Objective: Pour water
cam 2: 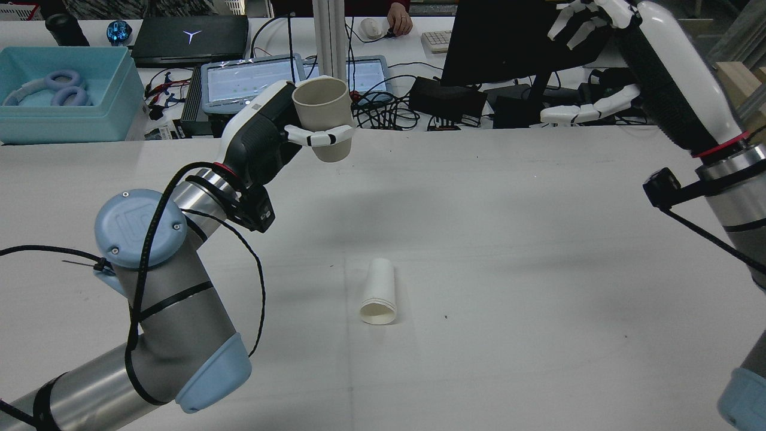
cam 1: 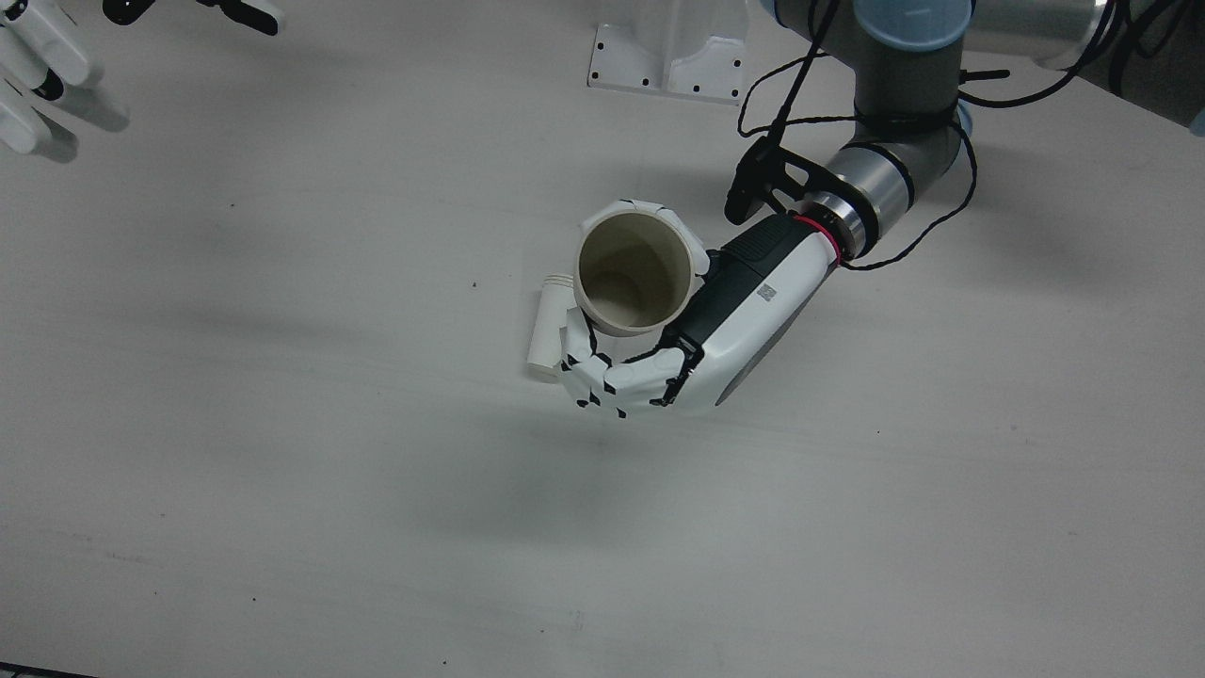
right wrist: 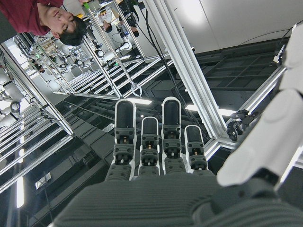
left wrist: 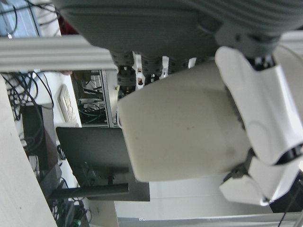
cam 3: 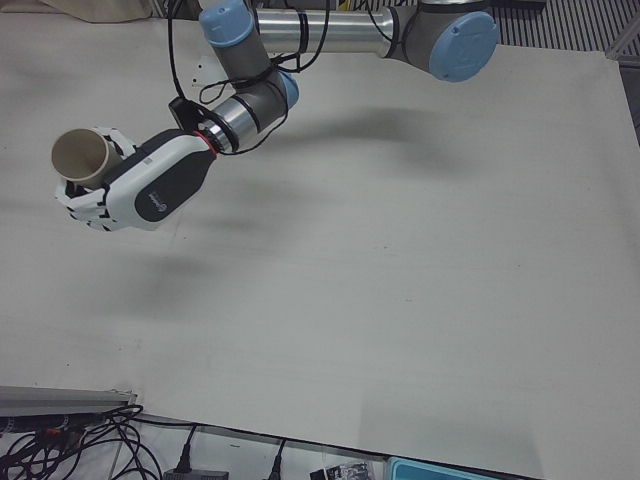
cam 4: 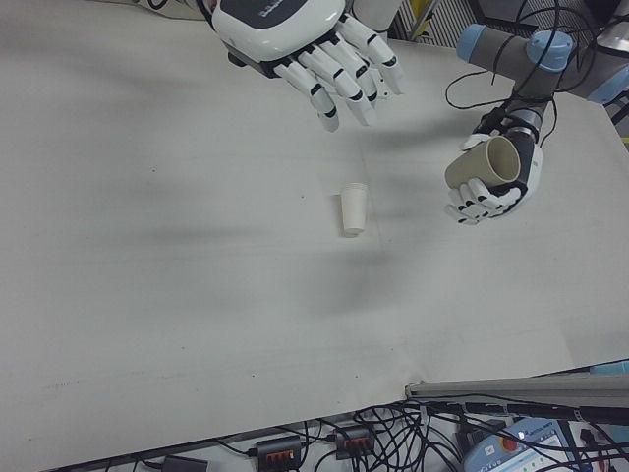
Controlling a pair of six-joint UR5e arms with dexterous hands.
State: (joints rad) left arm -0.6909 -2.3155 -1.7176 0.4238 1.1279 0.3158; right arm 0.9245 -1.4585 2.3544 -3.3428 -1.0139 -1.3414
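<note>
Gripping beige cup point(cam 2: 322, 117) upright, left hand point(cam 2: 263, 140) above table point(cam 2: 479, 299).

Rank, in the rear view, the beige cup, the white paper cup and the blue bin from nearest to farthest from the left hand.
1. Beige cup: held in the left hand.
2. White paper cup: lying on the table, mid-centre.
3. Blue bin: behind the table, far left.
</note>
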